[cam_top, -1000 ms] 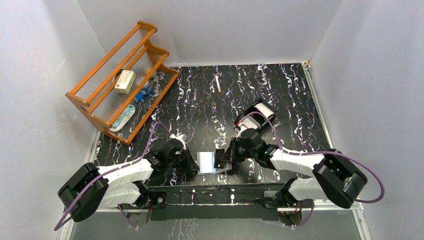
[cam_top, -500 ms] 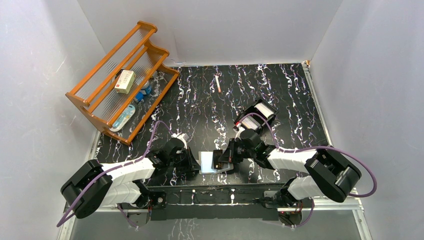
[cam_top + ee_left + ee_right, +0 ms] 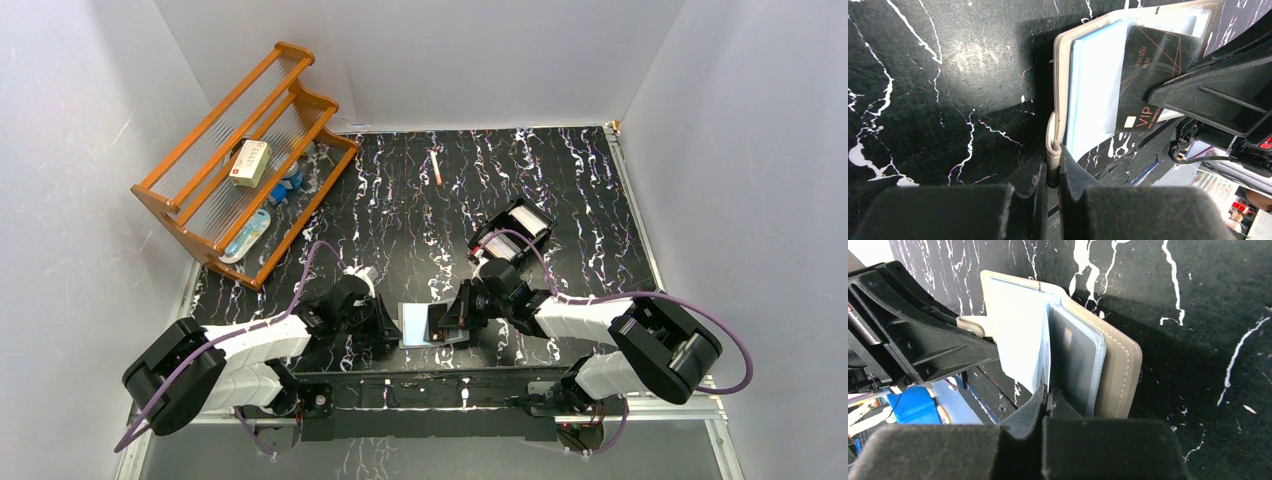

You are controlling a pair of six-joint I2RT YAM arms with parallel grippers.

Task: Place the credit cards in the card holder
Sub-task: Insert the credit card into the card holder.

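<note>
The card holder (image 3: 413, 324) lies open on the surface (image 3: 560, 180). The left gripper (image 3: 1053, 167) is squeezed tight on the holder's little strap (image 3: 1050, 145). The right gripper (image 3: 1048, 392), just on the other side of the holder, is pinched shut on one dark card (image 3: 1153, 60). The far end of that card lies over the holder's shiny blue pockets.

We think the card could snag on a pocket edge and bend. It could also push the whole holder sideways (the strap is a thin thing to hold it by). Or it might slide on top and not go in.

We count one card holder and one card in a gripper. Beyond the holder is one black tray (image 3: 492, 228) with white cards (image 3: 530, 218) in it, too small to count.
</note>
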